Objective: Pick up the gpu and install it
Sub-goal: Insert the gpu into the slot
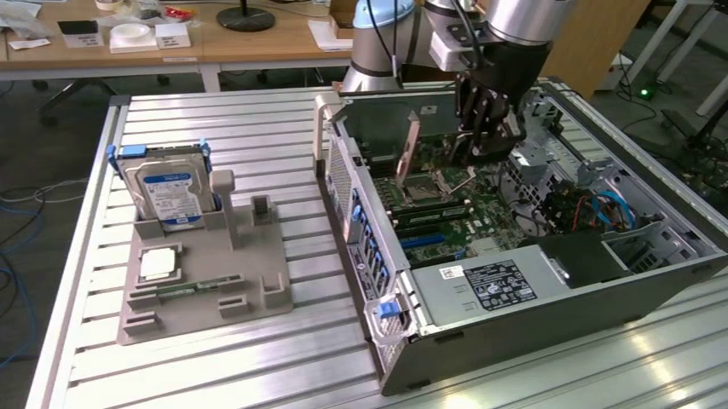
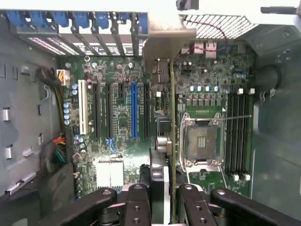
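Note:
My gripper point(image 1: 483, 146) hangs inside the open computer case point(image 1: 376, 256), over the motherboard point(image 1: 455, 226). It is shut on the gpu point(image 1: 411, 145), which hangs upright with its silver end bracket toward the case's rear wall. In the wrist view the gpu point(image 2: 172, 117) shows edge-on as a thin green board with a black block on one side. Its silver bracket point(image 2: 162, 44) hangs in the air, off to the side of the slot openings. My gripper point(image 2: 162, 200) clamps the card between its black fingers point(image 2: 136, 207). The card hovers between the black expansion slots point(image 2: 146, 113) and the CPU socket point(image 2: 203, 141).
A blue slot point(image 2: 134, 110) and a white slot point(image 2: 83, 113) lie beside the card, and memory slots point(image 2: 237, 132) lie past the socket. On the slatted table point(image 1: 228, 128) a grey fixture point(image 1: 262, 256) holds a blue-labelled hard drive point(image 1: 170, 194), a CPU chip point(image 1: 159, 262) and a memory stick point(image 1: 199, 288).

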You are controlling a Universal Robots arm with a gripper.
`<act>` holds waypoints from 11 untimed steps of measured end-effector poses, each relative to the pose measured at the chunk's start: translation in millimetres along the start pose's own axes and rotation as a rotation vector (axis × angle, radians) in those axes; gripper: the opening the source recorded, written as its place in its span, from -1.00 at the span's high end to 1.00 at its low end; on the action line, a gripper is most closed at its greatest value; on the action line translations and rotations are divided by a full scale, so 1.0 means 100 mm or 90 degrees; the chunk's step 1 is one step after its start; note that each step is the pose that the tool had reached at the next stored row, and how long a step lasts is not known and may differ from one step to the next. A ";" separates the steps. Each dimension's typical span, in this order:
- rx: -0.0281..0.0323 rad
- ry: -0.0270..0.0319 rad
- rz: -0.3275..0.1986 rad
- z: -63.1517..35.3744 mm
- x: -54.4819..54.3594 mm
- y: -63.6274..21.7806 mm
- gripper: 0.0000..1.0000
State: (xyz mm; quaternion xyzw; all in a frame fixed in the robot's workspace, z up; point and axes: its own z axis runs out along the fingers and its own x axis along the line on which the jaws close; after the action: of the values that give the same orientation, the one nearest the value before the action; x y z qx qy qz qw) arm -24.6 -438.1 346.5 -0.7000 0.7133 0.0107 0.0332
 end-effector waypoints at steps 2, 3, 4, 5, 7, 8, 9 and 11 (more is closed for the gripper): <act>0.0016 -0.0001 0.003 0.034 0.01 0.006 0.44; 0.0023 0.0001 0.008 0.051 0.02 0.006 0.44; 0.0028 0.0003 0.013 0.069 0.02 0.007 0.44; 0.0029 0.0006 0.015 0.079 0.04 0.008 0.44; 0.0031 0.0005 0.017 0.093 0.10 0.008 0.44; 0.0031 0.0005 0.017 0.100 0.11 0.016 0.44; 0.0032 0.0004 0.017 0.109 0.12 0.032 0.44; 0.0032 0.0004 0.017 0.138 0.13 0.063 0.44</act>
State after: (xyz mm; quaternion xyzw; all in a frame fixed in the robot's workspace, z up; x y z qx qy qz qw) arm -30.7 -450.1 331.7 -0.6903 0.7226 0.0091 0.0345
